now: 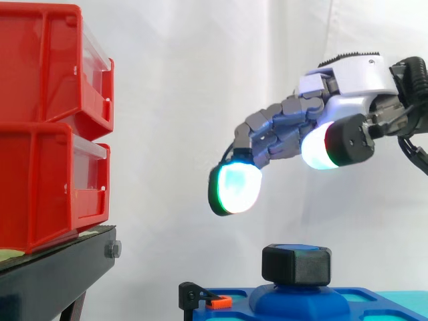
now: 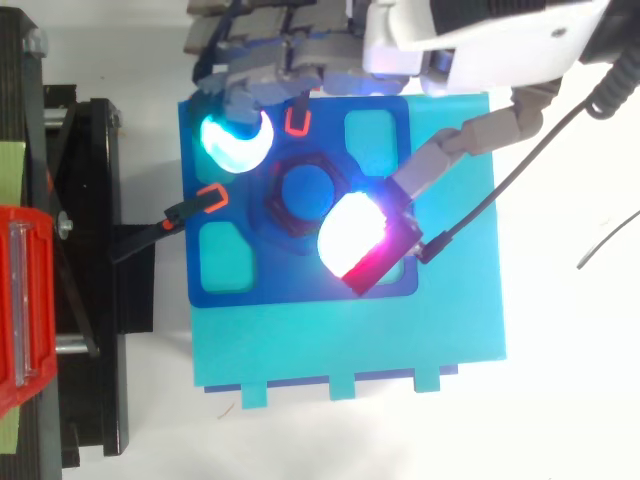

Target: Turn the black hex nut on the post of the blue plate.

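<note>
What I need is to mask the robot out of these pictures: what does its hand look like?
The hand has a smooth shell, white and pale lilac. Its fingers are built of grey, blocky segments. They end in thick glowing pads: that one is white-cyan with a green rim, while the pad of the thumb glows white with a red edge and sits on a black cap.

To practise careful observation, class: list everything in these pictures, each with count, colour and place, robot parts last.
hex nut: one, black, on the post at the plate's middle.
post: one, blue, top showing inside the nut.
plate: one, blue, on the cyan base.
base: one, cyan, under the plate.
clips: two, orange, on the plate near its edges.
bins: two, red, stacked on the stand.
stand: one, black, beside the plate.
curtain: one, white, behind everything.
hand: one, grey-white, above the nut, apart from it, fingers relaxed.
</note>
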Action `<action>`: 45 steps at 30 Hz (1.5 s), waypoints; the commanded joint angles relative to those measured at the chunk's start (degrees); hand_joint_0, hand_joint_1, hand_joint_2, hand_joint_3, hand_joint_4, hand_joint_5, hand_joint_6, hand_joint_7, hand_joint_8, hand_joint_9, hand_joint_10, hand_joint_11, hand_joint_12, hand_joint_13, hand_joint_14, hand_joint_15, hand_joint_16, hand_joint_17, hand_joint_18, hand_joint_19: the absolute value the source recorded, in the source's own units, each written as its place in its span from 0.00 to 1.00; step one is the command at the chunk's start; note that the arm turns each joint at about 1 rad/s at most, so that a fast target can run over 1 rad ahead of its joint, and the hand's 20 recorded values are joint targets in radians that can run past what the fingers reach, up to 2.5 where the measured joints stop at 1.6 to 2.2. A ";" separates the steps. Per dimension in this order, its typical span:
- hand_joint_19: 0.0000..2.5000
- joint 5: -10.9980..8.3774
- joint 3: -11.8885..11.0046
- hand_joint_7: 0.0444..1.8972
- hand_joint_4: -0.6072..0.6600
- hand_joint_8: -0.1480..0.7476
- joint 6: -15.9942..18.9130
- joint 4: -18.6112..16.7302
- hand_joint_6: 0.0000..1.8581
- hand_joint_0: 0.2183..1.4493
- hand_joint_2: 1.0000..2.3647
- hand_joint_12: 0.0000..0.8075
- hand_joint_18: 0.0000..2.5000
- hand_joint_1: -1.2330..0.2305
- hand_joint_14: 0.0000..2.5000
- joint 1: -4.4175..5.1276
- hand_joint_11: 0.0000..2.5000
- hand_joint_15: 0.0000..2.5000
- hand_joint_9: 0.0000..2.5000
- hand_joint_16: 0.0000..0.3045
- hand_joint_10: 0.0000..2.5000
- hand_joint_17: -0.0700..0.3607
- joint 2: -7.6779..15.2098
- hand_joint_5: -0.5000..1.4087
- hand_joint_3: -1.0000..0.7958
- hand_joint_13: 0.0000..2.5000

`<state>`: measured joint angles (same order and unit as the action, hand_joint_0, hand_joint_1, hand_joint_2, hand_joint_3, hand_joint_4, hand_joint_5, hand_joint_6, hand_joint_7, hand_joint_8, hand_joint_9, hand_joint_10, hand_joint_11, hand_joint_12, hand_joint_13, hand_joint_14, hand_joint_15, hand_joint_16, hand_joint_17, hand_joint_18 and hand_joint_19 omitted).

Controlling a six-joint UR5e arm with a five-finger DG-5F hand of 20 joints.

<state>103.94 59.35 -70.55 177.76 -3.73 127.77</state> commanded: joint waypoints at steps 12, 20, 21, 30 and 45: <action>0.01 -6.20 0.42 0.48 0.71 0.49 0.14 4.35 0.27 0.20 0.00 0.48 0.00 0.52 0.00 5.49 0.01 0.00 0.15 0.19 0.00 0.47 0.02 0.18 0.28 0.03; 0.01 -8.49 0.50 0.48 0.71 0.49 -0.12 6.11 0.27 0.20 0.00 0.48 0.00 0.52 0.00 7.07 0.01 0.00 0.15 0.19 0.00 0.47 0.02 0.18 0.28 0.03; 0.01 -8.49 0.59 0.48 0.72 0.49 -0.12 6.20 0.27 0.20 0.00 0.48 0.00 0.52 0.00 7.07 0.01 0.00 0.15 0.19 0.00 0.47 0.02 0.18 0.28 0.03; 0.01 -8.31 0.94 0.49 0.71 0.49 -0.21 6.20 0.27 0.20 0.00 0.48 0.00 0.52 0.00 7.25 0.00 0.00 0.15 0.19 0.00 0.47 0.02 0.18 0.28 0.03; 0.01 -7.17 1.38 0.48 0.71 0.49 -1.88 5.76 0.27 0.20 0.00 0.48 0.00 0.52 0.00 5.58 0.01 0.00 0.15 0.19 0.00 0.47 0.02 0.18 0.28 0.03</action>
<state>96.45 60.70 -71.95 183.55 2.27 127.79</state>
